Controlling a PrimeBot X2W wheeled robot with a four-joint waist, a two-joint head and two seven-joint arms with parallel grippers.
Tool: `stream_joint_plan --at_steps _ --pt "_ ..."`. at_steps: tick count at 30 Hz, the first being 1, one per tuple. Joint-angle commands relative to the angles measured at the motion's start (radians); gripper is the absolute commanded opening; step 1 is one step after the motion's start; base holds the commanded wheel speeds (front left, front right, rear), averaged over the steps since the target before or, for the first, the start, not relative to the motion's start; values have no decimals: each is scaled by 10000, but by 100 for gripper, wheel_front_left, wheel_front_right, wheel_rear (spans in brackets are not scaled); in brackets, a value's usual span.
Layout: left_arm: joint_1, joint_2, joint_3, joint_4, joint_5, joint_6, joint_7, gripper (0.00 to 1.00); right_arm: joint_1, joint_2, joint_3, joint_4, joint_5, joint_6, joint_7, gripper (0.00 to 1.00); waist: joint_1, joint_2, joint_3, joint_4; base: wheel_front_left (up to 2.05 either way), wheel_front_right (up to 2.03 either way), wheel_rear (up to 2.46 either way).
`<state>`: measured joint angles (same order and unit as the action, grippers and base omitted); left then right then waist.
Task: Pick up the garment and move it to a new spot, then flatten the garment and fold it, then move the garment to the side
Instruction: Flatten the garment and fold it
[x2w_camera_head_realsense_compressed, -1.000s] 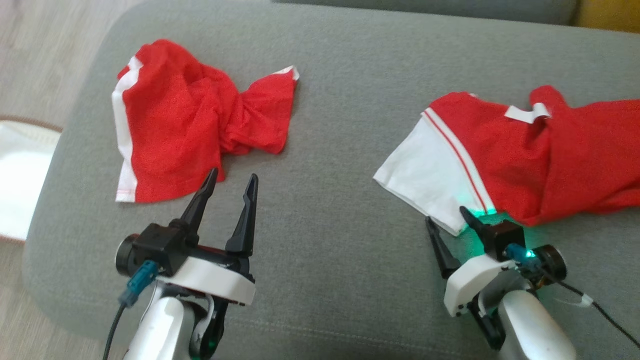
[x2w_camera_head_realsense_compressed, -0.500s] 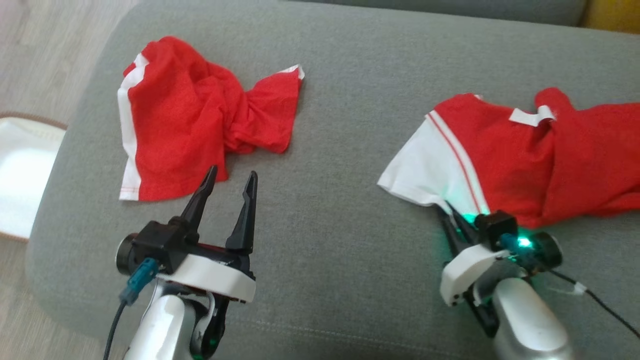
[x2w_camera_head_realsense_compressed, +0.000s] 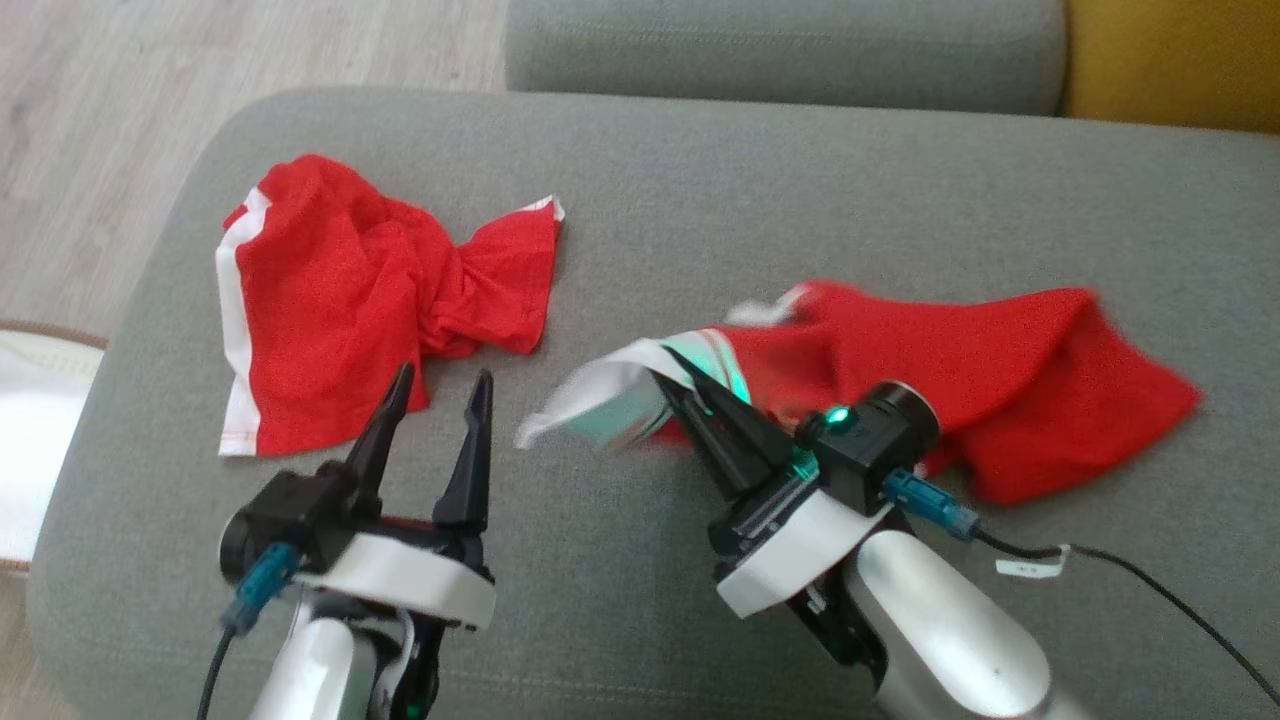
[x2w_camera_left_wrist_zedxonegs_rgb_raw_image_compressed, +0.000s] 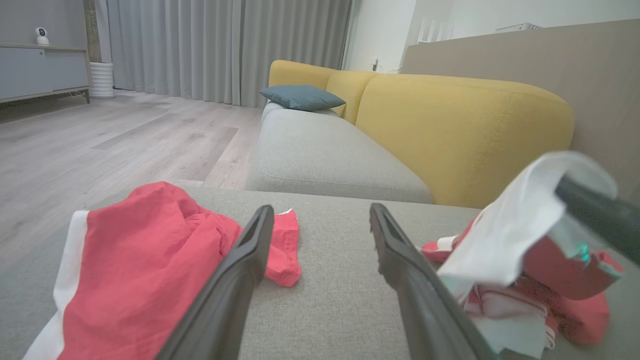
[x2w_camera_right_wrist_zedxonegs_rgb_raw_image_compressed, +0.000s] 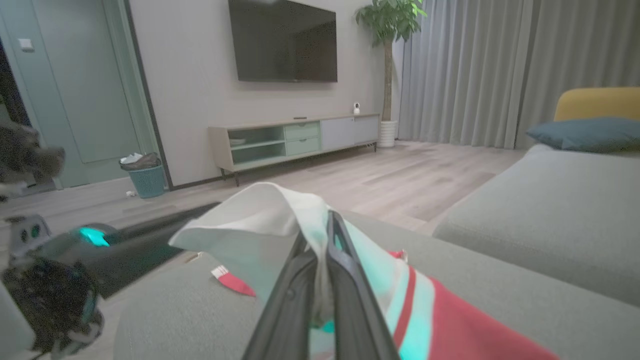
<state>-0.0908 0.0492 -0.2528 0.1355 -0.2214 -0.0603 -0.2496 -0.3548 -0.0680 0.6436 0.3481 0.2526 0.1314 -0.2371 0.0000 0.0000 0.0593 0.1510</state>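
right gripper (x2w_camera_head_realsense_compressed: 662, 364) pinched tight on the shirt sleeve (x2w_camera_head_realsense_compressed: 600, 395) — held above the sofa (x2w_camera_head_realsense_compressed: 900, 180). left gripper (x2w_camera_head_realsense_compressed: 443, 374) wide apart, empty (beside red shorts (x2w_camera_head_realsense_compressed: 320, 300)).

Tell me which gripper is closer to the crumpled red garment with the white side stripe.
Left. The left gripper is open at the near edge of the crumpled red garment; the right gripper is farther right, shut on the red-and-white shirt.

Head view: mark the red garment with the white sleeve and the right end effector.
Red garment with the white sleeve (x2w_camera_head_realsense_compressed: 960, 350): head view, red body fabric.
Right end effector (x2w_camera_head_realsense_compressed: 662, 362): head view, midway between its fingertips, shut on that garment.
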Motion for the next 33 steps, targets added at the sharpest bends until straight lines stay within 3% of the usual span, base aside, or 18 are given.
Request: stream_joint_plan --at_steps 1,6,14,19,24,25,29,33 --pt "-173 11 406 -306 -89 43 -122 100 -309 25 237 -715 146 -7 97 0 0 0 -159 -120 0 0 0" --pt "44 11 442 -406 -147 38 -122 100 -196 -438 -212 -1958 260 -7 848 0 0 0 -211 -129 0 0 0" --pt "-230 11 91 -500 -209 46 -122 100 -1242 -1438 -1714 -2069 -400 -7 1812 0 0 0 454 450 0 0 0" --pt "-504 11 -227 -470 -325 79 -122 100 -2979 -2456 -2070 -1110 -322 -7 2144 0 0 0 1006 1067 0 0 0" --pt "-729 11 -555 -459 -484 164 -122 100 -5035 -3370 -2285 1066 -447 -7 2162 0 0 0 1418 1635 0 0 0" --pt "-774 11 -640 -446 -537 202 -122 100 -5846 -3657 -2317 2199 -892 -7 2137 100 0 0 1536 1761 0 0 0" --pt "-849 11 -775 -429 -584 267 -122 100 -7063 -3536 -2792 4206 -1392 -7 1817 100 0 0 1629 1859 0 0 0" --pt "-882 11 -760 -398 -569 322 -122 100 -7623 -3136 -3068 5409 -1923 -7 1184 100 0 0 1555 1630 0 0 0"
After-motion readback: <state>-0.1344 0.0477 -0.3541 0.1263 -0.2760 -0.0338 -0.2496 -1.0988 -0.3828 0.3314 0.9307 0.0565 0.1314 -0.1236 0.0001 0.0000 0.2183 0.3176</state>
